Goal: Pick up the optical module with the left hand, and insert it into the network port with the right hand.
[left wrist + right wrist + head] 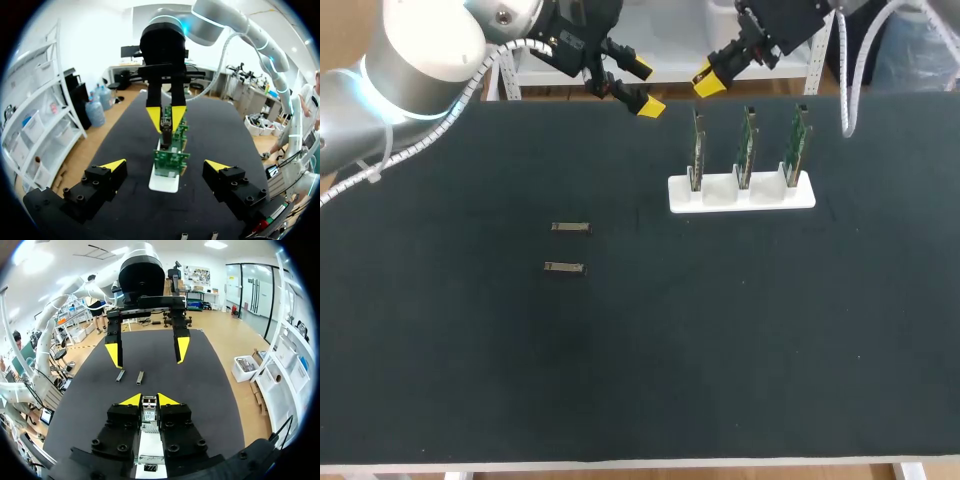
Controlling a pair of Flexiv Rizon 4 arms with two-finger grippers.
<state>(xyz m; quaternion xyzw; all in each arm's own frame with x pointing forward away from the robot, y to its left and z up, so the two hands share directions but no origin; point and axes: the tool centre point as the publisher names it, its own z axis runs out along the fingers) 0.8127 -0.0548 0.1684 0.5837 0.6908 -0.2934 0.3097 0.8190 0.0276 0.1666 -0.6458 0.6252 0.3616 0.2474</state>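
So the black felt-covered tabletop (470,380) has two small silver metal optical modules (570,227) (564,267) lying flat on it toward the left side. They're parallel, one just in front of the other, not touching, and neither pincer is on them. Over on the right there's a white plastic holder (720,200) with three green circuit boards (747,148) standing upright in its slots in a row, well apart from the modules. Both arms are parked up at the far edge of the tabletop. The left pincer (635,88) hangs there with its yellow tips spread wide, holding nothing, a good way back from the modules and just to the left of the boards. From its own wrist camera the whole row of boards in the holder sits right in line ahead of it, with the right pincer (166,117) hanging by the near end of the row. There's only empty air between the two pincers. The right pincer is set narrow, tips closed on an optical module. In its wrist view the silvery module shows held between the tips, and the other two modules (120,375) (140,378) lie further ahead on the felt, below the left pincer.
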